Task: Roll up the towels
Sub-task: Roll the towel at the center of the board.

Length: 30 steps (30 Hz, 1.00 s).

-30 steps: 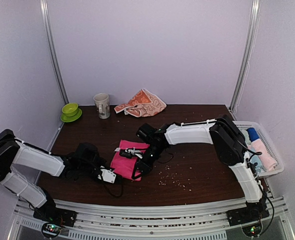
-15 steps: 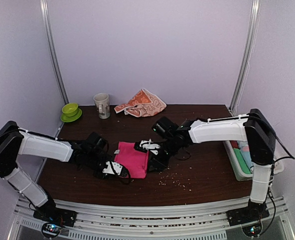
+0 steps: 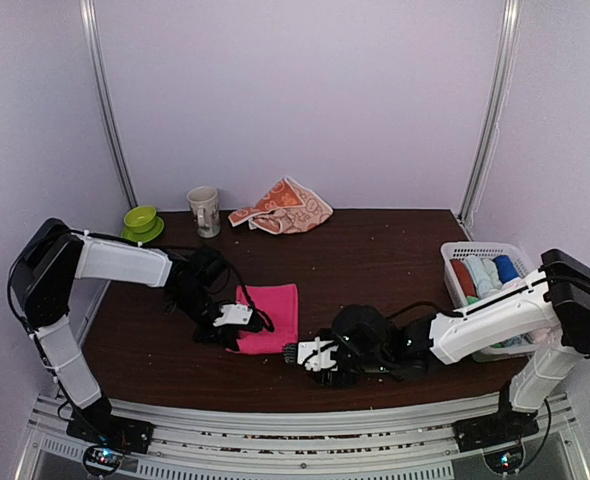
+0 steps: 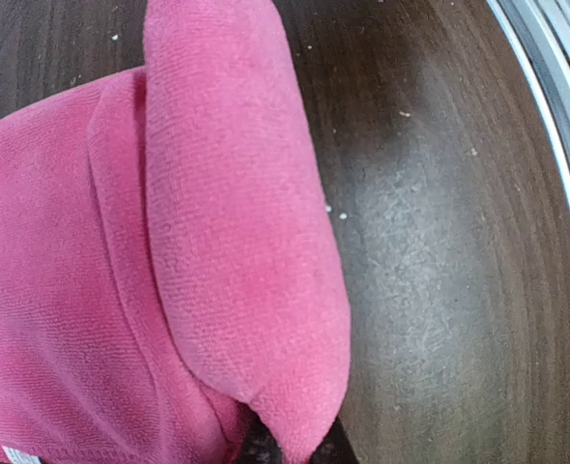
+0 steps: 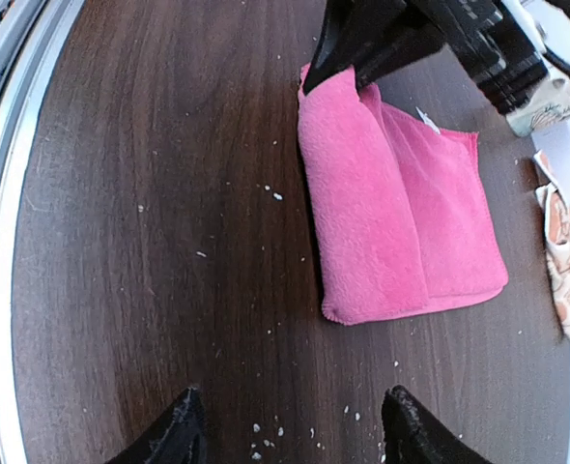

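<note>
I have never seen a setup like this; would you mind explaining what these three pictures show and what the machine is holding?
These are two robot arms bolted at the near edge of a table, each ending in a two-finger gripper. The wide picture comes from a fixed camera above and behind them. The other two come from a camera on each wrist. On the table lie a folded pink towel, a crumpled orange printed towel at the back, a mug, a green cup on a saucer, and a white basket of rolled cloths on the right. The left gripper pinches the pink towel's edge, lifting a fold. The right gripper is open and holds nothing.
</note>
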### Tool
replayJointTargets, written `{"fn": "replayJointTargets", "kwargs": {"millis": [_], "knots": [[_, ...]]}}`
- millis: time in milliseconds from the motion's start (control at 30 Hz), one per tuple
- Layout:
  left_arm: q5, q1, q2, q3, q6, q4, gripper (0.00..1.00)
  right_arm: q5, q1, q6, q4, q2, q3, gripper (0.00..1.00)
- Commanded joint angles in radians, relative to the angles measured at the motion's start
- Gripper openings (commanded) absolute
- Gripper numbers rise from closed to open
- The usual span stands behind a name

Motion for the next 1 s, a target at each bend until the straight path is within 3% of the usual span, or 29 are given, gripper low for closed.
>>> {"fn": "replayJointTargets", "kwargs": {"millis": [0, 333, 967], "knots": [[0.084, 0.033, 0.107, 0.066, 0.006, -0.235, 0.00, 0.267, 0.068, -0.139, 0.216, 0.070, -0.001, 0.63], [0.072, 0.072, 0.214, 0.152, 0.024, -0.328, 0.00, 0.511, 0.124, -0.274, 0.311, 0.321, 0.149, 0.65], [0.048, 0.074, 0.266, 0.206, 0.040, -0.377, 0.00, 0.554, 0.107, -0.402, 0.332, 0.501, 0.282, 0.67]]}}
